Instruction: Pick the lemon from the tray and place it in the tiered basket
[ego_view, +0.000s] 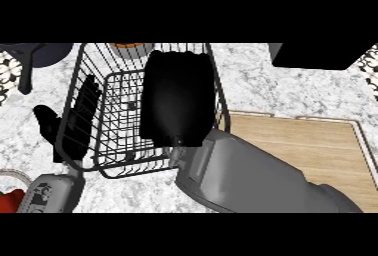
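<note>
Head view, looking steeply down at a speckled grey-white stone counter (288, 95). The tiered basket (111, 150), a black wire frame with a smaller lower tier seen inside a larger upper one, stands at the centre left. The right hand (177, 100) extends from its grey forearm (251, 180), which enters from the lower right, and lies over the basket with its back toward the camera; its fingers point toward the far rim, and whether they curl round anything beneath cannot be told, since the underside of the hand is hidden. The lemon shows nowhere in this view: it is not seen on the tray, and whether it sits under or within the right hand cannot be told. The tray (317, 145), a light wooden board with a pale raised rim, lies to the right of the basket, partly covered by the right forearm. The left hand (74, 125) stands at the basket's left side, fingers straight and pointing up the frame, just beside or against the outer wire; contact cannot be settled. A dark block (321, 55) sits at the upper right, an orange-topped round object (129, 46) shows beyond the basket's far rim, and a red item (7, 200) appears at the lower left edge.
</note>
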